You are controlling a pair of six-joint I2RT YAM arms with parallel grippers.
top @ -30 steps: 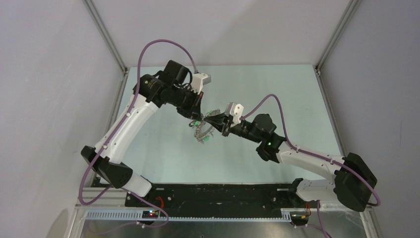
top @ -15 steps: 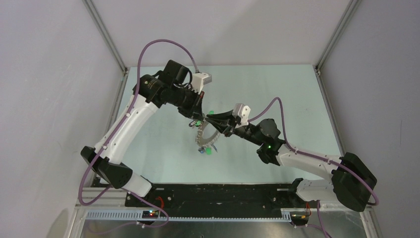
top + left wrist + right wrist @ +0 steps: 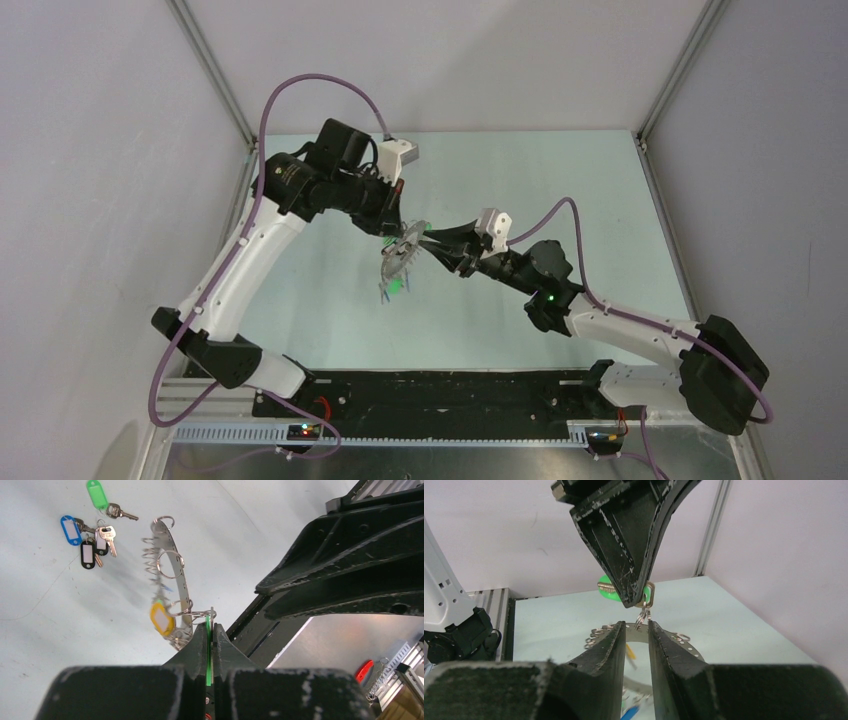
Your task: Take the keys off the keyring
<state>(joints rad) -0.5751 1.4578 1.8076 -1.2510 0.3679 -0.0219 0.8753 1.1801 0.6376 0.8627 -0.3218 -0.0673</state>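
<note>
Right gripper (image 3: 636,625) fingers a narrow gap apart, tips at keyring (image 3: 182,592) edge, contact unclear. Left gripper (image 3: 210,627) clamped on green-tagged key (image 3: 611,594); keyring dangles below it mid-air, blurred. Loose keys (image 3: 106,532) on table (image 3: 600,200), upper left of left wrist view; table open on the left.

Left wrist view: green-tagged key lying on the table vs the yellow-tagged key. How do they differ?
Place: the silver key with the green oval plastic tag lies flat on the pale table, apart from the large grey metal keyring; the key with the yellow oval tag hangs on that keyring, raised off the table. Sharpness: the green-tagged key's blade shows clearly; the yellow-tagged one's is blurred. Both carry oval plastic tags.
</note>
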